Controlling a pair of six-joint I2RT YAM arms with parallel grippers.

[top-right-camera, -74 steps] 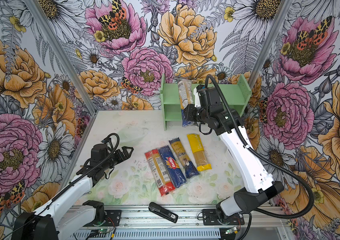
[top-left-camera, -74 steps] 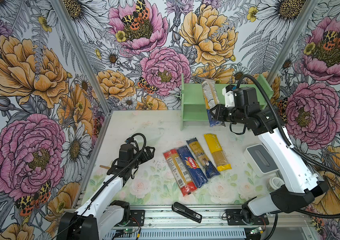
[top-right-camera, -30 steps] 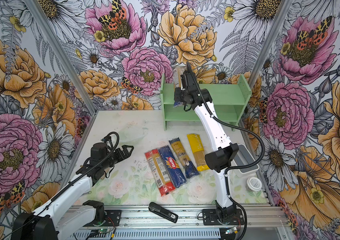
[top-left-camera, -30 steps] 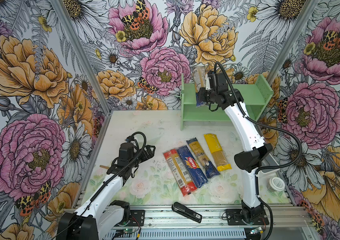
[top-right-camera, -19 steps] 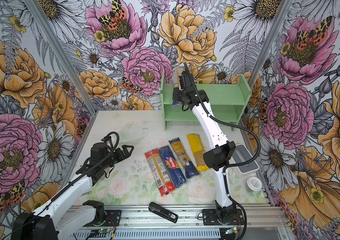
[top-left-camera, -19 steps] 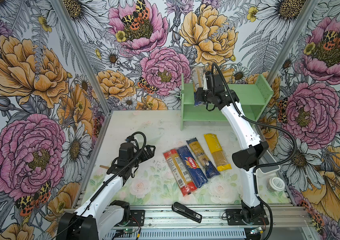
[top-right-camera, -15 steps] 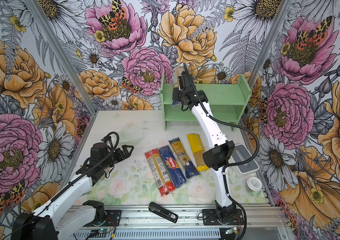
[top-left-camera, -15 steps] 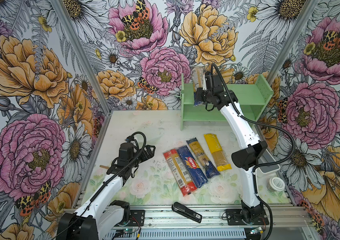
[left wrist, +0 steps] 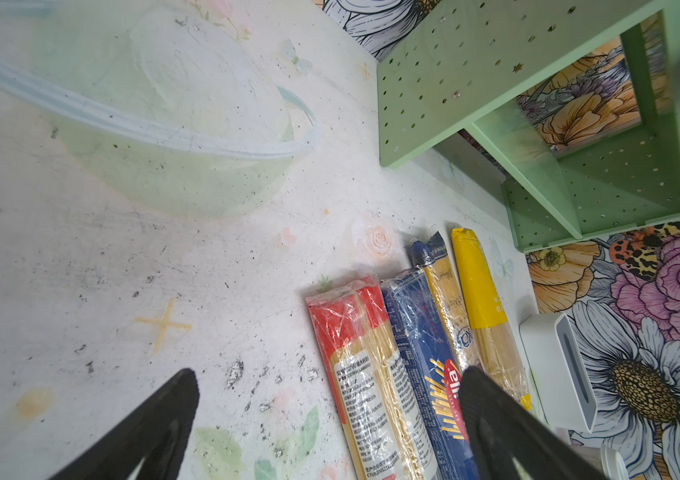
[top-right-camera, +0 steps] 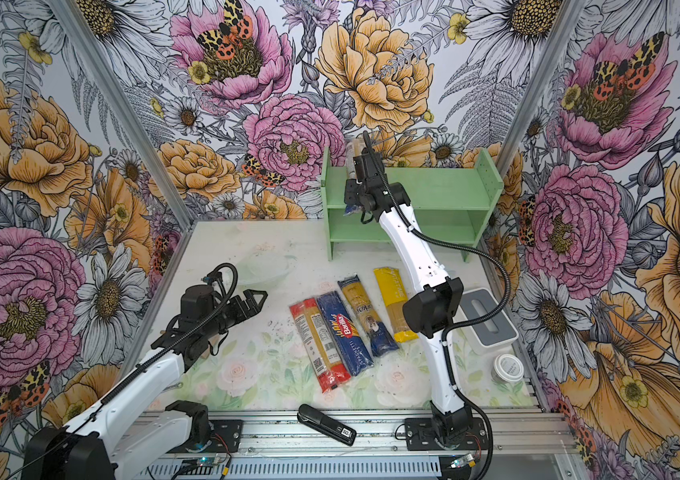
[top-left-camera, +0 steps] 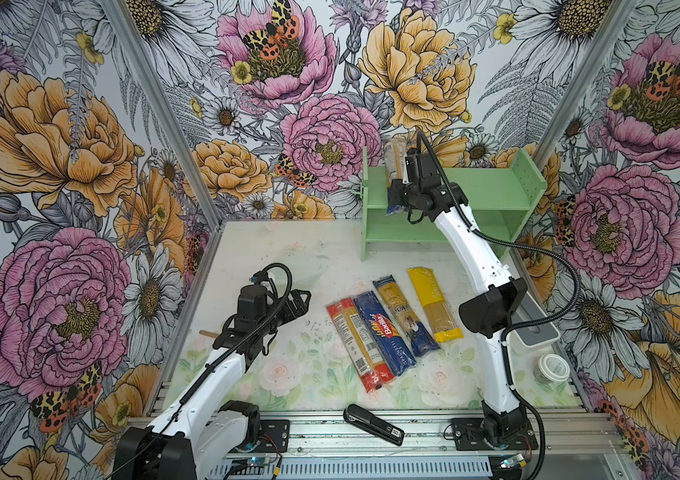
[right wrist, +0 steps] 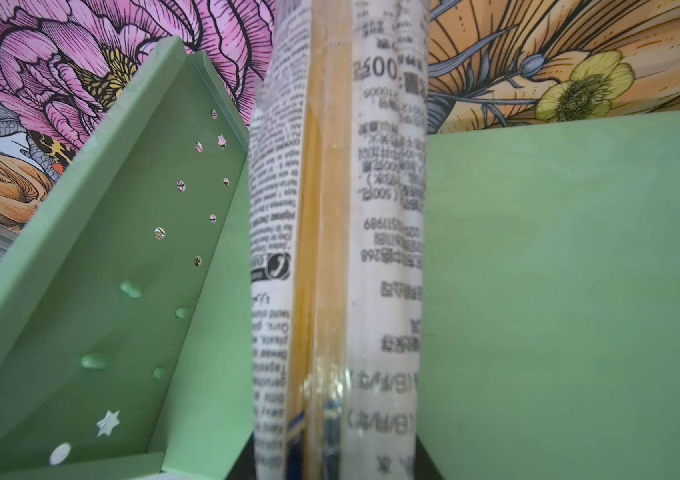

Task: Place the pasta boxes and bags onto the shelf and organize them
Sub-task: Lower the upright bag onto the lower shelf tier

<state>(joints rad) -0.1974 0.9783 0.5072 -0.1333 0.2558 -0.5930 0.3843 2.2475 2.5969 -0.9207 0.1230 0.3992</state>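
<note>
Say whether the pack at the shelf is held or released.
Held: right hand shut on the pack over the shelf's top tier; whether it rests there, cannot tell.

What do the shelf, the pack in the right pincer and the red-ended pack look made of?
Shelf: flat matte mint-green panels, side pierced with round and star holes; painted sheet metal or board, can't tell. Held pack: clear glossy film, printed white label, spaghetti showing through. Red-ended pack: crinkly shiny plastic film, creases and glare.
</note>
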